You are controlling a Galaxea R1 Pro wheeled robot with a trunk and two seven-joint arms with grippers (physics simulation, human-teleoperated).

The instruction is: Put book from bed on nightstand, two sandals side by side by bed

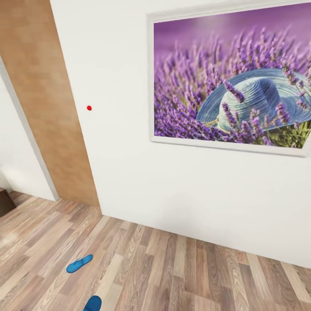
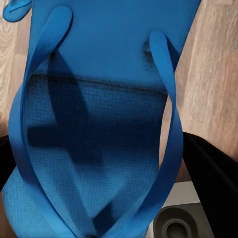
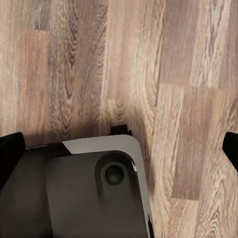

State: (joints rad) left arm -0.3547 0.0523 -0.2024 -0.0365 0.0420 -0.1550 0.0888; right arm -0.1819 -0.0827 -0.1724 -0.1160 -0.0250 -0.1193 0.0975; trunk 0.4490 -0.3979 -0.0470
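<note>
One blue sandal [image 2: 99, 124] sits very close in the left wrist view, straps facing the camera, between the dark fingers [image 2: 213, 178] of my left gripper [image 2: 99, 163], which is shut on it. The tip of this sandal [image 1: 93, 303] shows at the bottom edge of the head view. The other blue sandal [image 1: 79, 263] lies flat on the wood floor a little farther off, and it is also visible as the second sandal [image 2: 15, 9] in the left wrist view. My right gripper [image 3: 119, 146] hangs open over bare planks. The book, the bed and the nightstand are out of view.
A white wall [image 1: 129, 172] with a framed lavender-and-hat picture [image 1: 233, 82] stands straight ahead. A wooden door panel [image 1: 47, 108] is at the left, with a white wall beside it. The robot's grey base [image 3: 99, 193] is below the right gripper. Wood-plank floor [image 1: 181, 272] stretches to the right.
</note>
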